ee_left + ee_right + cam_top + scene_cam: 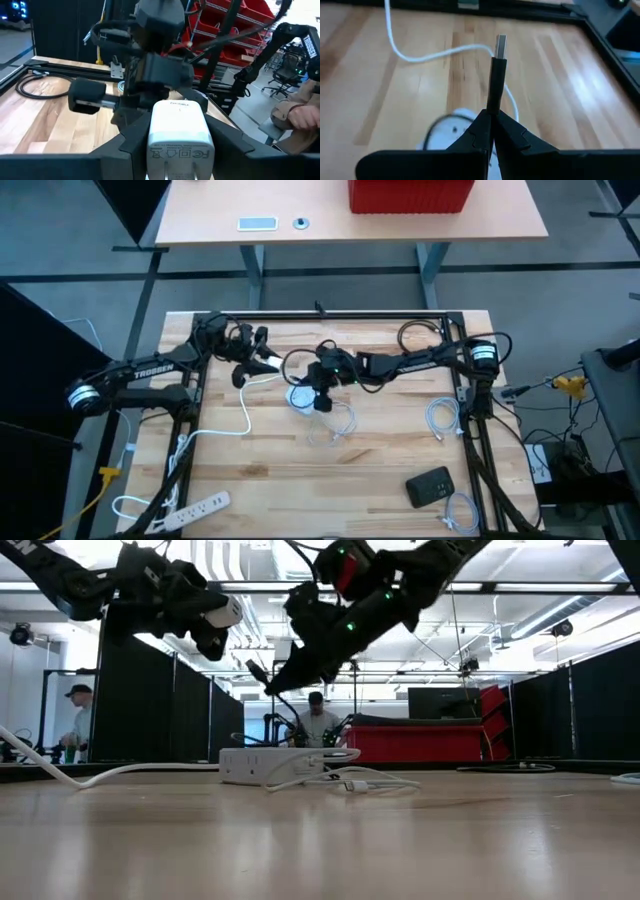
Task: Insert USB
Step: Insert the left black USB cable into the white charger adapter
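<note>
Left gripper pinches white plastic wall charger block left of the white round hub; right gripper, clamped on black USB plug, should square the tip, then push straight.

left dark arm had white "TROSSEN" lettering in the high view | white boxy plastic charger carried an "FC" mark plus tiny symbols, and a faint brand word up top was too blurry to read
</note>
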